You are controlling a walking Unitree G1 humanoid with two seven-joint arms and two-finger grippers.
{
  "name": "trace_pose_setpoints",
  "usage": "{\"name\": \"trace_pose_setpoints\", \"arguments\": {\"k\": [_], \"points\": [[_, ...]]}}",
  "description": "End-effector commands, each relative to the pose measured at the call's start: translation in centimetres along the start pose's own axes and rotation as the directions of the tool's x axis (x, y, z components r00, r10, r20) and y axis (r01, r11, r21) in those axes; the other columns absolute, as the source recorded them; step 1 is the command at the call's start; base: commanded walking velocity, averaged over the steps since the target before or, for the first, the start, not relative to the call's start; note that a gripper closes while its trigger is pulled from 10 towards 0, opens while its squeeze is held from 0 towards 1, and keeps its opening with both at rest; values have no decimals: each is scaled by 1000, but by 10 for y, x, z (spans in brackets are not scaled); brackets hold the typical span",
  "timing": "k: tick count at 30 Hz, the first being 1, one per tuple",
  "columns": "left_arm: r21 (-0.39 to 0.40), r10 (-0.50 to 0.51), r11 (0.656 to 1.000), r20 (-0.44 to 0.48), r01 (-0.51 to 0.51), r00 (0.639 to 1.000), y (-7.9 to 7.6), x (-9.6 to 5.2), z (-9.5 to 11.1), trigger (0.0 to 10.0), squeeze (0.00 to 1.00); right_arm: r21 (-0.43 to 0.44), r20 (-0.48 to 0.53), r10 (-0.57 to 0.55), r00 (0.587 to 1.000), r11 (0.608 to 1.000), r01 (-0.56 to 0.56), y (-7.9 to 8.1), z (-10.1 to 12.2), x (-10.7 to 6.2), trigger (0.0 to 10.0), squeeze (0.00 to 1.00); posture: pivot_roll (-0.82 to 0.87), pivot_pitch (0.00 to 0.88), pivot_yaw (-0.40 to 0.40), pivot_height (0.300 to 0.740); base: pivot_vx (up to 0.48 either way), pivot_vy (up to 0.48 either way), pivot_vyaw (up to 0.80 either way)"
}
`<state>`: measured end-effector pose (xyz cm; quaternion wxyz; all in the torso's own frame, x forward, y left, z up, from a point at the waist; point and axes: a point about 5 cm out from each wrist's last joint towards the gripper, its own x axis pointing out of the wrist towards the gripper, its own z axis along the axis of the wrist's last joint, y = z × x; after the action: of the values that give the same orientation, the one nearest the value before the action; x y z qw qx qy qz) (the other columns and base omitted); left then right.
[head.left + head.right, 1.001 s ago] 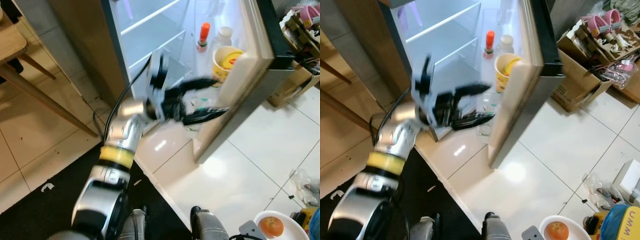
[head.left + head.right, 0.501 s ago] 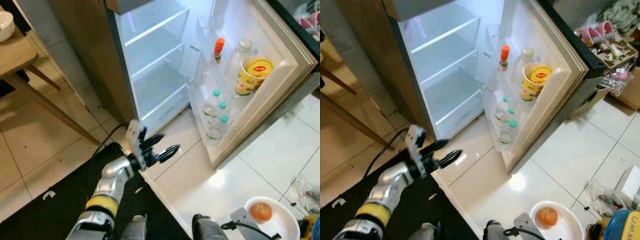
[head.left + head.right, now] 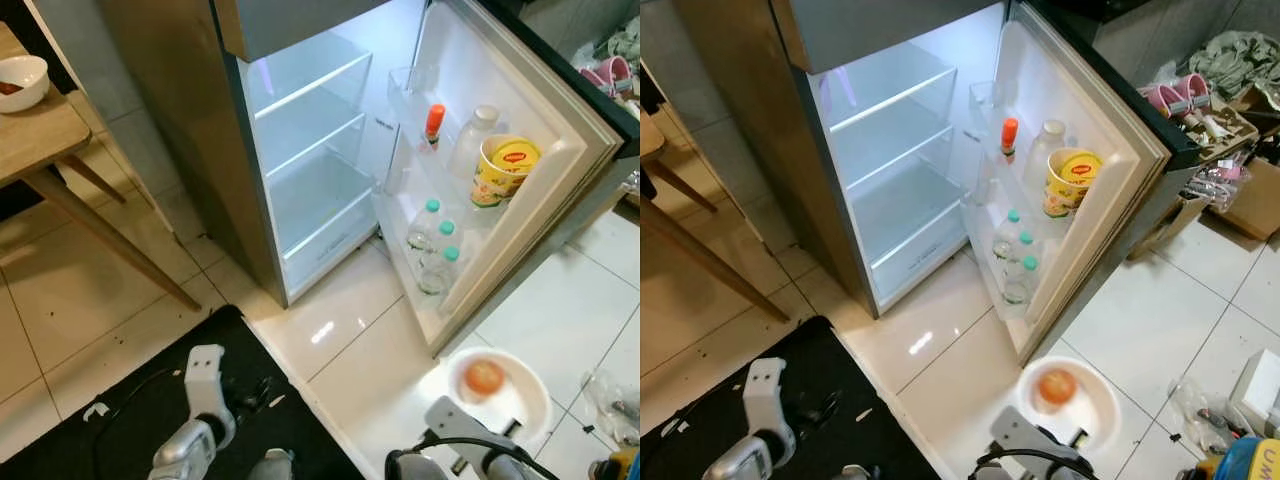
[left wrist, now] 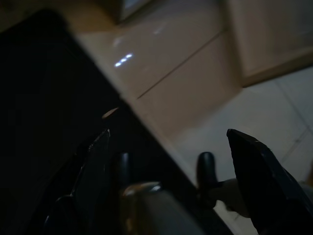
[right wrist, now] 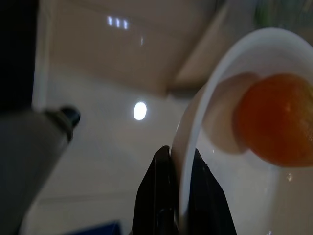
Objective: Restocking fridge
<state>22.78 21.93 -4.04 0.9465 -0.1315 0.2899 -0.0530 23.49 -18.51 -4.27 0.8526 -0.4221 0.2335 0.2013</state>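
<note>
Your fridge [image 3: 300,150] stood wide open in front of you, its lit main shelves bare, so by my reading the restocking had hardly begun. The door [image 3: 520,190] rack already carried a yellow tub [image 3: 504,170], a pale bottle beside it, an orange-capped bottle [image 3: 434,108] and, lower down, three green-capped bottles [image 3: 437,255]. What you had yet to load was the white bowl [image 3: 523,405] with one orange fruit [image 3: 484,377] in it; it hung low over the tiled floor [image 3: 350,310], just below the open door's bottom corner and well short of any shelf. Your right gripper [image 5: 175,196] was clamped on the bowl's rim, one black finger on each side of the thin white wall, with the fruit resting inside near the grip. Your left gripper [image 4: 166,161] hung idle over the black mat [image 3: 120,400], fingers spread wide apart and holding nothing. A wooden table [image 3: 40,130] with a small bowl on it stood off to your left.
</note>
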Motion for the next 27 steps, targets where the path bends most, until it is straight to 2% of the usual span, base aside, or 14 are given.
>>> {"name": "trace_pose_setpoints", "arguments": {"k": [1,3,5,7,8,10,15,17,19,21,22,24,25,27], "points": [[-2,46,999,-39,-46,998,10,-8,-10,10000,0,-16,27,30,999,999,-30,6,2,-1,10000,0,-132,198,6,740,0,0,0],[-6,107,994,-101,-108,989,19,-18,-28,10000,0,-77,196,108,975,993,-94,4,36,6,10000,0,-133,193,3,740,0,0,0],[-6,107,994,-101,-108,989,19,-18,-28,10000,0,-77,196,108,975,993,-94,4,36,6,10000,0,-133,193,3,740,0,0,0],[-13,145,989,-153,-149,978,23,-26,-43,10000,0,-120,348,183,920,981,-150,3,70,11,10000,0,-129,187,0,740,0,0,0],[-13,145,989,-153,-149,978,23,-26,-43,10000,0,-120,348,183,920,981,-150,3,70,11,10000,0,-129,187,0,740,0,0,0],[-15,157,987,-189,-163,969,23,-31,-54,10000,0,-184,432,248,867,966,-184,2,97,13,10000,0,-130,182,-1,740,0,0,0],[-15,174,983,-224,-182,959,23,-36,-64,10000,0,-243,483,295,825,950,-197,0,117,14,10000,0,-127,175,-5,740,0,0,0],[-19,184,981,-249,-194,951,21,-40,-72,10000,0,-295,519,319,793,938,-184,-7,136,16,10000,0,-123,170,-10,740,0,0,0],[-20,184,981,-253,-195,950,21,-40,-74,10000,0,-306,524,318,790,936,-174,-13,142,18,10000,0,-119,170,-13,740,0,0,0],[-24,181,981,-256,-193,949,19,-40,-75,10000,0,-306,515,288,807,942,-141,-29,147,21,10000,0,-113,170,-19,740,0,0,0],[-24,181,981,-256,-193,949,19,-40,-75,10000,0,-306,515,288,807,942,-141,-29,147,21,10000,0,-113,170,-19,740,0,0,0],[-26,179,981,-256,-192,950,18,-39,-76,10000,0,-300,489,244,837,949,-101,-47,146,25,10000,0,-112,170,-21,740,0,0,0],[-26,179,981,-256,-192,950,18,-39,-76,10000,0,-300,489,244,837,949,-101,-47,146,25,10000,0,-112,170,-21,740,0,0,0],[-28,179,981,-257,-192,950,17,-39,-76,10000,0,-286,458,179,870,957,-47,-71,143,27,10000,0,-115,169,-21,740,0,0,0]]}}
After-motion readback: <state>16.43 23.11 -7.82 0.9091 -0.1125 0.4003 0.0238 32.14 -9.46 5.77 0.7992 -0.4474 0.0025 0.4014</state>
